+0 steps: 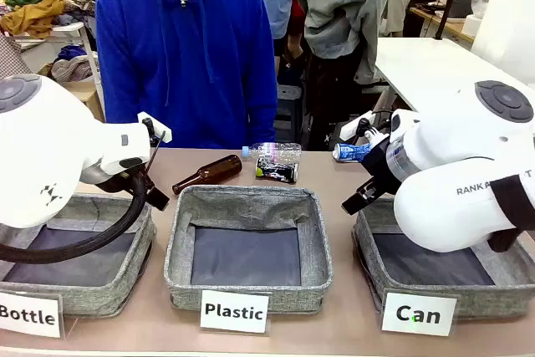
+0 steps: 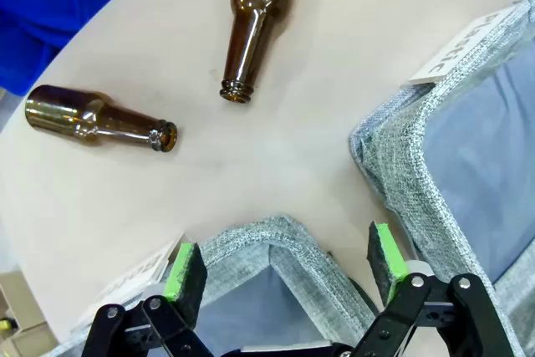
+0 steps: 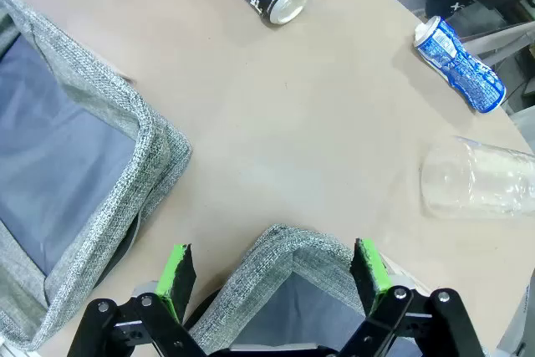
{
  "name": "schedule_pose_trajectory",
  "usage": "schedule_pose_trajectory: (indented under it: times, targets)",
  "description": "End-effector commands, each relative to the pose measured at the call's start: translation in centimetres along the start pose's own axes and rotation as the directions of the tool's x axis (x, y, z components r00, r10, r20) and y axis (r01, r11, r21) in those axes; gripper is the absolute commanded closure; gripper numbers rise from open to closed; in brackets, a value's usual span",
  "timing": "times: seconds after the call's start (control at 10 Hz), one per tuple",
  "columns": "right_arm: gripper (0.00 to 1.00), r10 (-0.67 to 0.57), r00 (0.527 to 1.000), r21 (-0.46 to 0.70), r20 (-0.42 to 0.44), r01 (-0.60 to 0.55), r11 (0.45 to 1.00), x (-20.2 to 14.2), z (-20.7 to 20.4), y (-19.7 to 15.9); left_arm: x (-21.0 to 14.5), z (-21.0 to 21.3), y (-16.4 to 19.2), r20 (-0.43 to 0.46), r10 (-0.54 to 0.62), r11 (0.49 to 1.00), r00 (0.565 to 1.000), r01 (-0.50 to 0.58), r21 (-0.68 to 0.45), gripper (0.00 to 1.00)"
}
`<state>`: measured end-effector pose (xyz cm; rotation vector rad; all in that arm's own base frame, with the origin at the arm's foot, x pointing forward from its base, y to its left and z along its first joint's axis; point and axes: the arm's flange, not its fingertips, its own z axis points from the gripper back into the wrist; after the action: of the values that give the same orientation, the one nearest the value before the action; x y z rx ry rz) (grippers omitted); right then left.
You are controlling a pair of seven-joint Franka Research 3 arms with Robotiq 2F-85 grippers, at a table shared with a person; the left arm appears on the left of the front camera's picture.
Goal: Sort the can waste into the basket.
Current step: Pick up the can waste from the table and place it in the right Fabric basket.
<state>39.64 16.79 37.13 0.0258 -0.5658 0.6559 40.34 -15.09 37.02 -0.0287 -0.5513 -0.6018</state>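
Well, L pincer (image 2: 284, 252) hangs wide open, nothing btw its green pads (image 2: 185, 261), over a corner of the grey fabric bin carded "Bottle" (image 1: 125, 286). Two brown glass bottles (image 2: 100, 116) lie on the beige counter (image 2: 292, 140) beyond that corner, apart from each other. Mid-counter sits the grey fabric bin carded "Plastic" (image 1: 251, 290). Behind it, on its side, lies the dented black can w/ silver top (image 1: 276, 170), just in front of a clear plastic bottle (image 1: 276, 150). Further R, the blue and white lettered can (image 1: 351, 152) lies on its side near the counter's far edge. R pincer (image 3: 272, 258) is also spread wide, holding nothing, over a corner of the square grey fabric basket carded "Can" (image 1: 501, 298). In R wrist view both cans sit well ahead of that pincer, not touched: black one far up near the middle, blue and white one up-right. Both cans are on the bare counter, outside the basket.
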Motion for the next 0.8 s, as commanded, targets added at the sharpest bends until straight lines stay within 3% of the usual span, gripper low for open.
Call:
schedule_pose_trajectory:
  times: [0.0, 0.7]
  targets:
    - [0.0, 0.0, 1.0, 0.0, 0.0, 0.0, 1.0, 0.0, 0.0, 0.0, 0.0, 0.01, 0.0, 0.0, 0.0, 1.0, 1.0, 0.0, 0.0, 0.0]
    - [0.0, 0.0, 1.0, 0.0, 0.0, 0.0, 1.0, 0.0, 0.0, 0.0, 0.0, 0.01, 0.0, 0.0, 0.0, 1.0, 1.0, 0.0, 0.0, 0.0]
